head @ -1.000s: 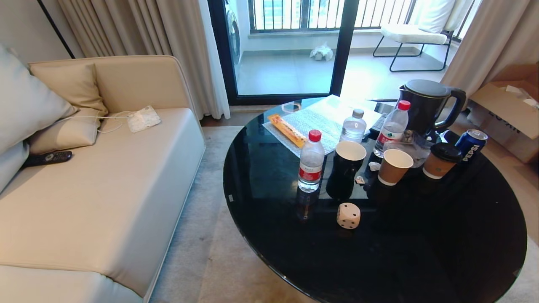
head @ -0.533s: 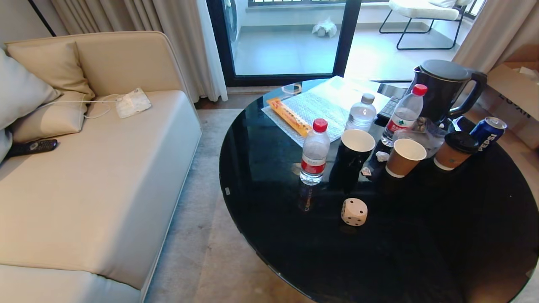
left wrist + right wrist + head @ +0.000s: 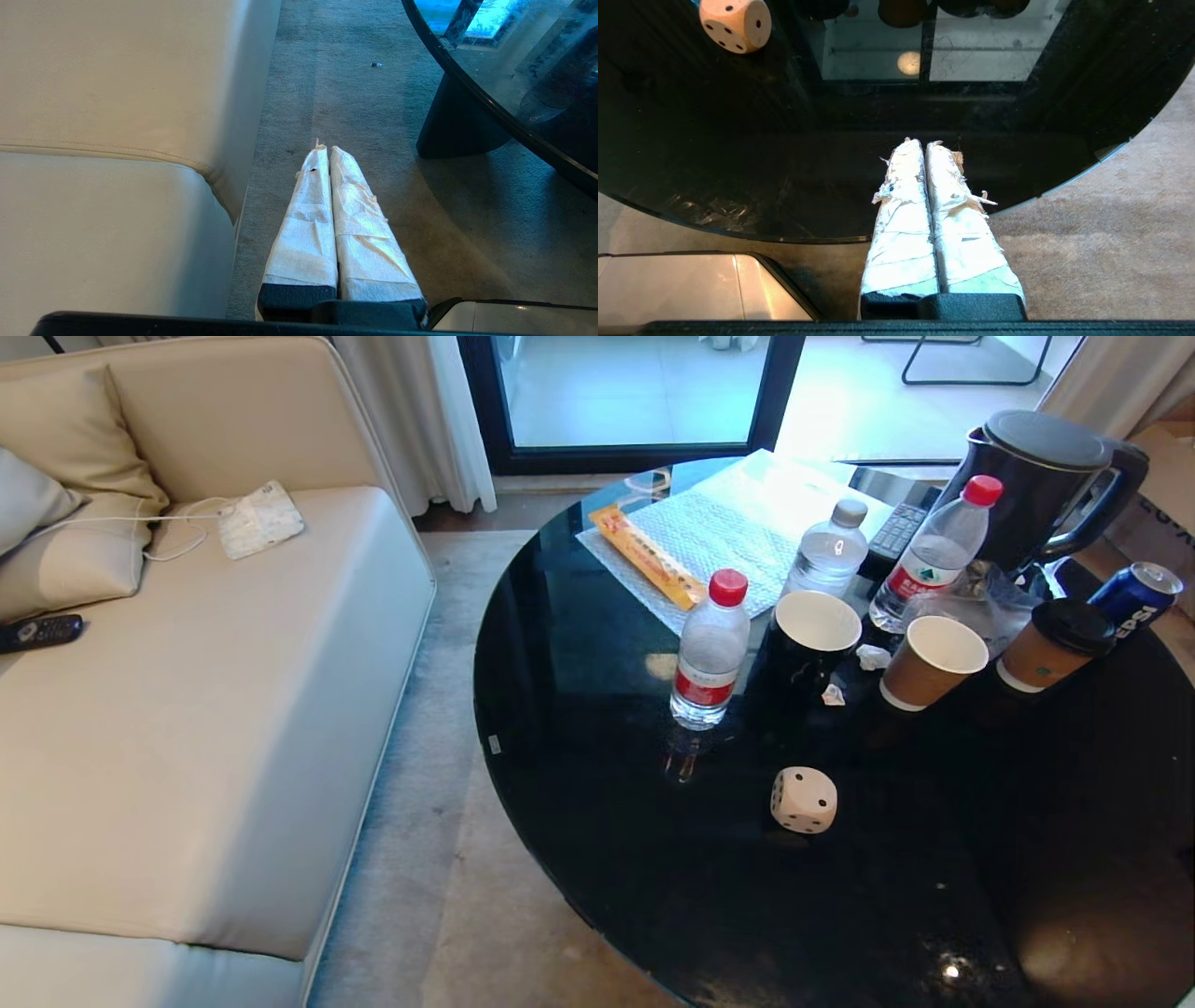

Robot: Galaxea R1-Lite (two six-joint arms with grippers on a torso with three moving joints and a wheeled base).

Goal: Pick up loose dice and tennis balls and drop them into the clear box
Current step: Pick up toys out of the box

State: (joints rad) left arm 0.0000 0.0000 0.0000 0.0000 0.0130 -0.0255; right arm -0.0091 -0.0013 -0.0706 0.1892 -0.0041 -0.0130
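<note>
Beige die [image 3: 804, 800] sits alone on the black table [image 3: 579, 728], just in front of the bottle [image 3: 709, 649]. Approach from above is advised, clear of the cups. Both grippers, left [image 3: 326, 148] and right [image 3: 920, 142], are pressed together and empty, seen only in wrist views. No clear box is shown.

The right tool [image 3: 923, 143] hangs over the near edge of the tabletop [image 3: 597, 821], the die [image 3: 735, 24] lying ahead of it and off to its left. Beyond the die stand a bottle [image 3: 709, 651], a mug [image 3: 810, 644] and a cup [image 3: 932, 663]. The left tool [image 3: 325, 149] hangs over the carpet [image 3: 355, 93], sofa [image 3: 121, 140] on its left, tabletop on its right.
</note>
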